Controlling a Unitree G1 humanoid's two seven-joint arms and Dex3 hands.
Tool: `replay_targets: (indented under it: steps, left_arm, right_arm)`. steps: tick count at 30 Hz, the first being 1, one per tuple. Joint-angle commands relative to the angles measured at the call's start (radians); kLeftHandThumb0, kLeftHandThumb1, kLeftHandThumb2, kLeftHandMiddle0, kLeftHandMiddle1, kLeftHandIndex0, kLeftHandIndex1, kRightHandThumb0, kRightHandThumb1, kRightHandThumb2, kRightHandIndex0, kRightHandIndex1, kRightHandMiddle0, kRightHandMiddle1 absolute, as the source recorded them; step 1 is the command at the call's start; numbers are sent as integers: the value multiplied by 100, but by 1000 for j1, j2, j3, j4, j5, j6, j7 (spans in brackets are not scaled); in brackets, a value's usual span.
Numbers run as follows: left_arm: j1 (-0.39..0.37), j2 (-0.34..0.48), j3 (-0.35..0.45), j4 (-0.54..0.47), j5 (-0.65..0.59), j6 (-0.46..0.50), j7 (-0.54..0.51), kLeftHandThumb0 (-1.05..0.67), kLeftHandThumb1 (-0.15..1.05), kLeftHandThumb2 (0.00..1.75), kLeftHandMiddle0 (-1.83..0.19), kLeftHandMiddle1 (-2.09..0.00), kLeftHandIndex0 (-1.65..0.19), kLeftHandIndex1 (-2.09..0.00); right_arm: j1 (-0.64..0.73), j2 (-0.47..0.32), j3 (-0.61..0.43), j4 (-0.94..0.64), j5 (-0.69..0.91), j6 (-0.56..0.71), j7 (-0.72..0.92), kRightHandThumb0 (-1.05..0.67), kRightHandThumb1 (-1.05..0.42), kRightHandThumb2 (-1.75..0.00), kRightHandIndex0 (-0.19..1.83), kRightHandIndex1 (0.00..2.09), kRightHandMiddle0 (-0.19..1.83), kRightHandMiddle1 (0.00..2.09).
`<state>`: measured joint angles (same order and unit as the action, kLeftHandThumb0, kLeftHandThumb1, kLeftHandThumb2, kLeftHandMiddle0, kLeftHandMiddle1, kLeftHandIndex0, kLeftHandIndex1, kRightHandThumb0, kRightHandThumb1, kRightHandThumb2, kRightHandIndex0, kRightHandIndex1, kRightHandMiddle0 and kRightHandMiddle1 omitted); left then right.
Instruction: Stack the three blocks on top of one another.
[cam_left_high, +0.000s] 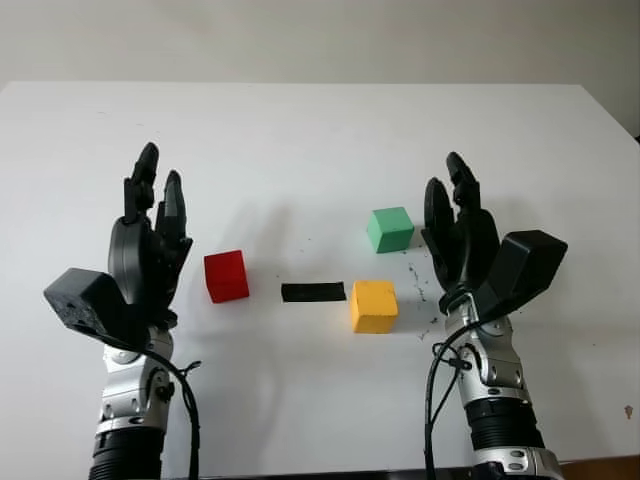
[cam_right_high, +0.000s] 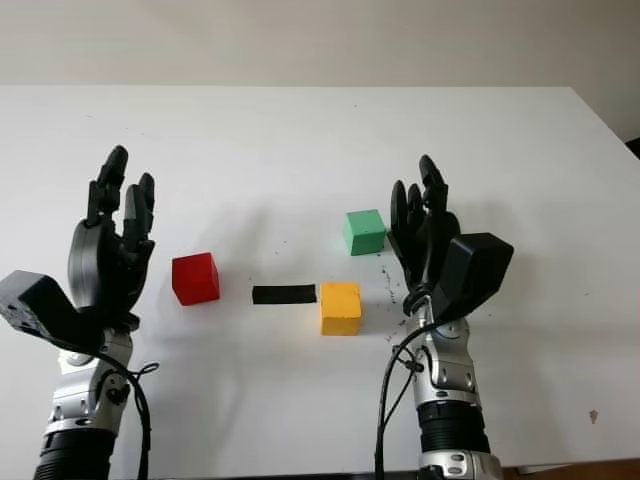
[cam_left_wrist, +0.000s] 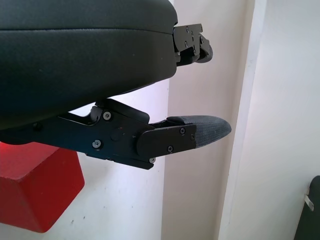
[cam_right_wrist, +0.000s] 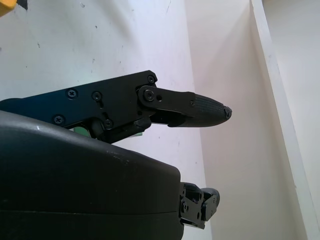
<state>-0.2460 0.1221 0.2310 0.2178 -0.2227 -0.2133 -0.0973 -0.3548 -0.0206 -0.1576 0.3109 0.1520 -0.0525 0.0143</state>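
White and broad, the worktop (cam_left_high: 320, 130) runs back to a pale wall, and all three blocks sit apart on it in its middle stretch, none stacked on another. At the centre lies the yellow block (cam_left_high: 373, 305), nearest of the three, with a small black strip (cam_left_high: 313, 292) flat on the surface just to its left. Farther back and slightly right of the yellow one stands the green block (cam_left_high: 390, 229), close to it but not touching. Well to the left, beyond the black strip, sits the red block (cam_left_high: 226, 275), also alone on the surface. Faint dark specks mark the white surface around the yellow and green blocks. Outside the blocks, the two hands stand raised on either side. Just left of the red block, the left hand (cam_left_high: 148, 245) is open and holds nothing, its fingers pointing away toward the far side of the worktop; in the left wrist view one padded fingertip (cam_left_wrist: 210, 129) reaches out over the white surface with the red block (cam_left_wrist: 35, 187) close under the hand's black shell. Just right of the green and yellow blocks, the right hand (cam_left_high: 462, 235) is likewise open and empty, fingers pointing toward the far edge; in the right wrist view a corner of the yellow block (cam_right_wrist: 7, 6) shows at the picture's edge. Neither hand touches a block.
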Motion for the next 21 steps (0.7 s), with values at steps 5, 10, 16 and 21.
replay_targets:
  steps: [5, 10, 16, 21]
  left_arm:
    - [-24, 5, -7, -14, 12, 5, 1, -59, 105, 48, -9, -6, 7, -36]
    - [-23, 4, -9, -9, 18, 15, 5, -59, 105, 47, -8, -5, 6, -34]
    - [-5, 80, -43, -70, 242, 9, 104, -63, 105, 38, -16, -8, -1, -33]
    - [11, 193, -91, -168, 566, 43, 221, -79, 105, 27, -29, -6, -26, -26]
  right_arm:
    - [-24, -10, 4, -26, -10, 1, -7, -62, -105, -54, -10, 15, -19, 41]
    - [-24, -5, 0, -24, -3, -3, -10, -61, -105, -55, -10, 15, -19, 43]
    - [-14, -11, 2, -35, -10, 2, -13, -63, -105, -53, -10, 14, -19, 40]
    - [-26, -11, 2, -17, -24, -13, -22, -64, -105, -55, -8, 14, -19, 43]
